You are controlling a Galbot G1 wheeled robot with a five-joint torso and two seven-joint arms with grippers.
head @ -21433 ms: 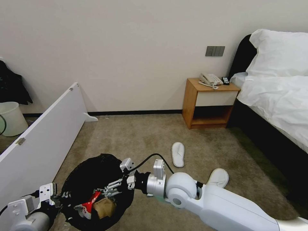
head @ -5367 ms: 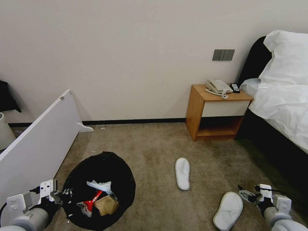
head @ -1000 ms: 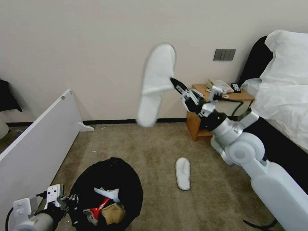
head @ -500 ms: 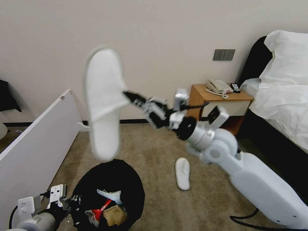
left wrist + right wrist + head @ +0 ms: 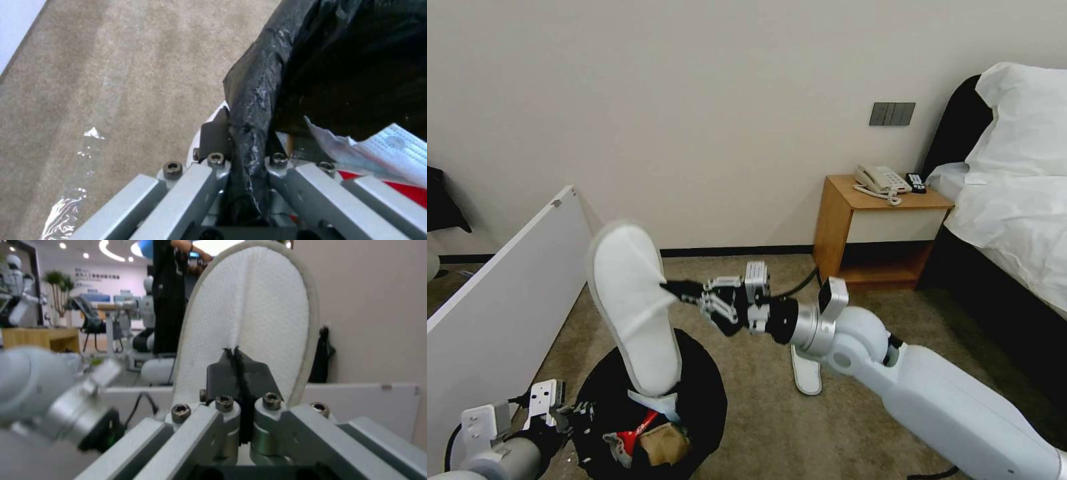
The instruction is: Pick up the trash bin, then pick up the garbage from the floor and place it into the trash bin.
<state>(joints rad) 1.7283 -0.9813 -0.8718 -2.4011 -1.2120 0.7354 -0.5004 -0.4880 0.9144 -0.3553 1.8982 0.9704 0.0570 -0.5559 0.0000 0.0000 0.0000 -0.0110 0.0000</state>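
The right pincer [image 5: 677, 291] reaches across the front of the robot, its fingers clamped together on the edge of a white slipper [image 5: 630, 303]. The slipper hangs nearly upright, its lower end dipping into the mouth of the trash bin [image 5: 700, 393], which sits on the carpet [image 5: 747, 407] low on the robot's left side. In the right wrist view the two dark fingertips [image 5: 238, 373] press flat against each other with the slipper's [image 5: 249, 316] cloth between them.

The left pincer [image 5: 570, 417] is at the bin's near-left rim. In the left wrist view its fingers [image 5: 213, 133] are closed on the rim, one outside and one inside, with the black bag [image 5: 253, 100] folded over the rim between them.

Inside the bin lie a crumpled red wrapper [image 5: 634, 430], a brown cardboard scrap [image 5: 660, 445] and a white tissue [image 5: 657, 403], just under the slipper's lower end.

A second slipper [image 5: 805, 373] lies flat on the carpet to the right of the bin, partly behind the right arm.

A white board [image 5: 500, 313] leans along the left side. A wooden nightstand [image 5: 880, 227] with a phone [image 5: 880, 180] stands against the wall [image 5: 694, 100], beside the bed [image 5: 1014, 200].
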